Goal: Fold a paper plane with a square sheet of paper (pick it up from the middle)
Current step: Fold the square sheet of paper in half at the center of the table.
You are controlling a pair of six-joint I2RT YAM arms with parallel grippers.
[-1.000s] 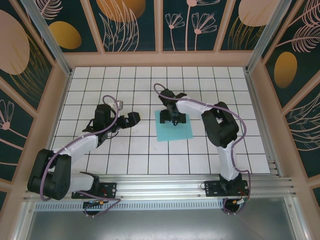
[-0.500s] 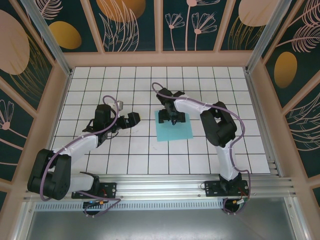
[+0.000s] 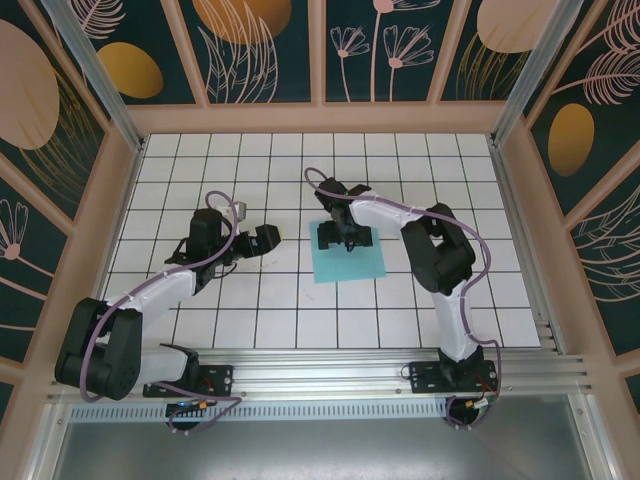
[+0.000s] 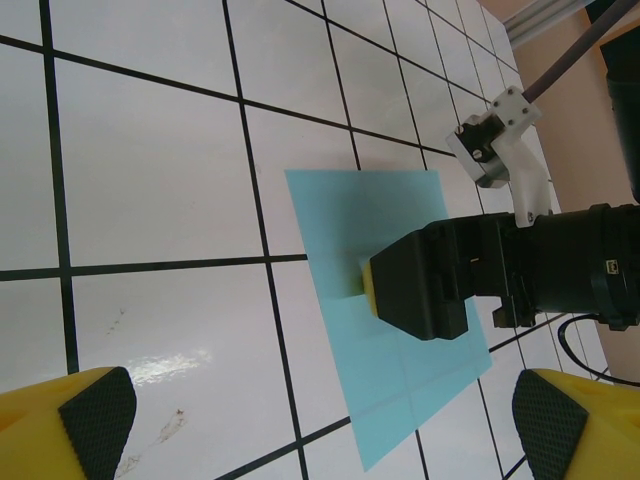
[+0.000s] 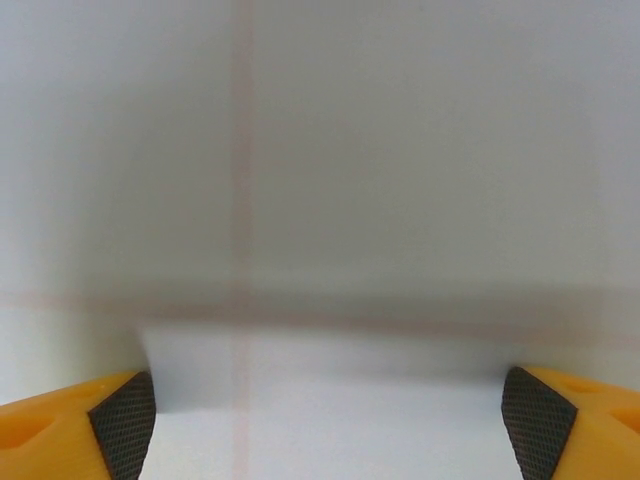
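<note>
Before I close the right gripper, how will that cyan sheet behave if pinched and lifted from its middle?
Probably floppy: the sheet lies flat and looks thin, so its edges should droop. Likely slides on the glossy table if the open right gripper pushes sideways.

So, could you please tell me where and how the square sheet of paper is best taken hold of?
Probably its middle, from straight above: the square sheet of paper lies flat on the table, no edge raised, so pinching the centre up looks easiest. The right claw is open over it.
</note>
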